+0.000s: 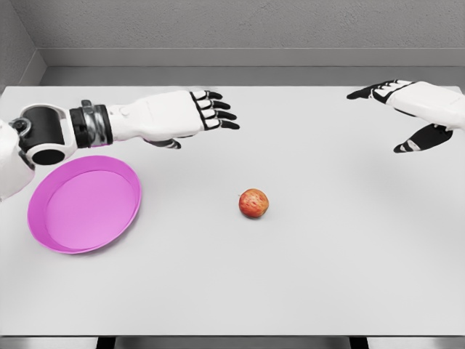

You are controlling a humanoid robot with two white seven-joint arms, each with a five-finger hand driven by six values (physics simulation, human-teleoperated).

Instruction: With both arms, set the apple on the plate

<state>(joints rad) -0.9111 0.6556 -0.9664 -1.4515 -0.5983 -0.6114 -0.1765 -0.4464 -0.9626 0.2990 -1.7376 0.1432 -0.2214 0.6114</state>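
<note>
A red apple (253, 203) sits alone on the white table (327, 276), a little right of the middle and about midway between the front edge and the back. It shows some yellowish mottling on its skin and rests on the bare surface, touched by nothing.

To its left, well apart from it, lies a magenta plate (43, 236) with a raised rim, close to the table's left edge (it looks tilted, its left side nearer the camera, though the angle may account for that). Nothing lies in the plate.

The left hand (190, 116) reaches in from the left above the far half of the table, behind the plate and up-left of the apple. Its 4 black-tipped fingers (221, 115) are stretched out toward the right, slightly spread, with the thumb tucked below the palm; it holds nothing.

The right hand (407, 109) enters from the right edge at about the same height in the view, far from the apple. Its fingers point left and its thumb hangs lower, leaving a wide gap between them; it too holds nothing. Both hands are clear of the apple and the plate.
</note>
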